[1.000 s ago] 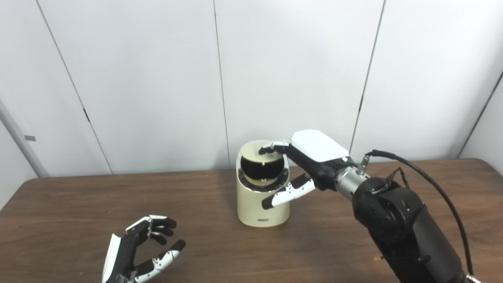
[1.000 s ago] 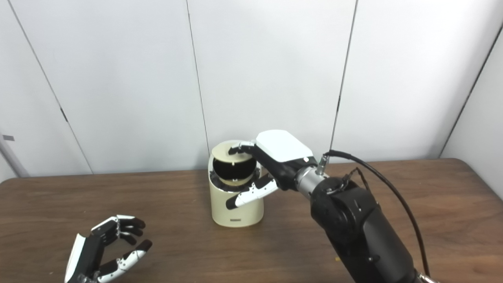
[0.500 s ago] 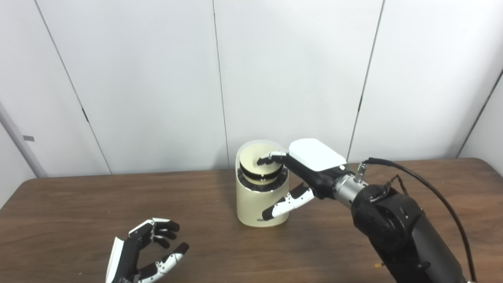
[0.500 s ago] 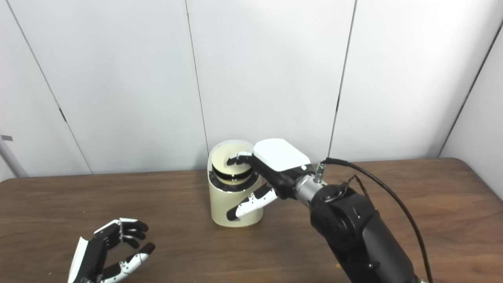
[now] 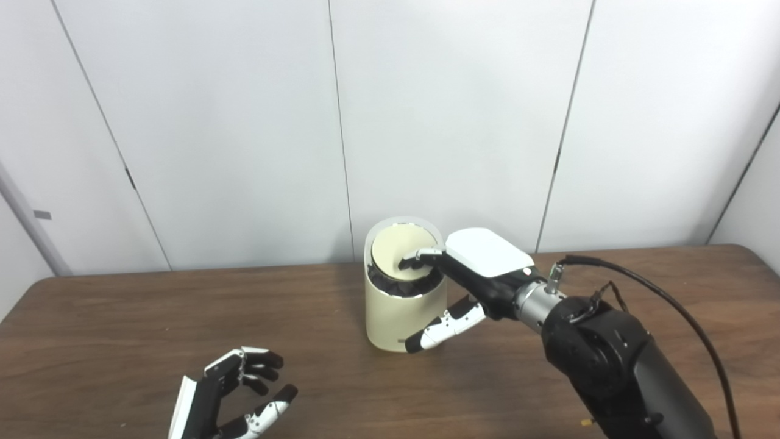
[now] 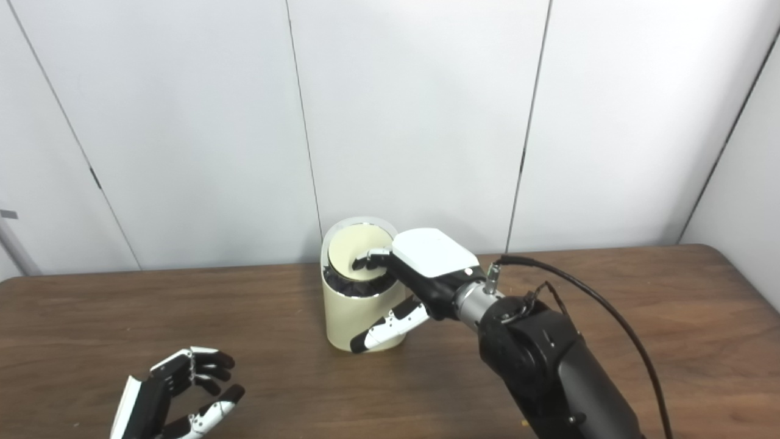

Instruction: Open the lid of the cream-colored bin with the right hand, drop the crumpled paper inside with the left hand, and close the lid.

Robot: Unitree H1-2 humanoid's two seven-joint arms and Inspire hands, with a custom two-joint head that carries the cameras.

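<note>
Lighting: bright, even, diffuse. Shadows: faint, soft on table [image 5: 122, 323]. Image: slightly soft; no marked glare.

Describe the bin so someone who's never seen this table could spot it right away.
Look at the brown wooden table in front of the white panelled wall. Near its far edge, about mid-width, stands the cream-colored bin, a short upright cylinder. It is the only container there, and the right hand rests its fingers on the round lid.

Glossy cream plastic bin [image 5: 390, 317] on wood-grain table [image 5: 122, 329].
</note>
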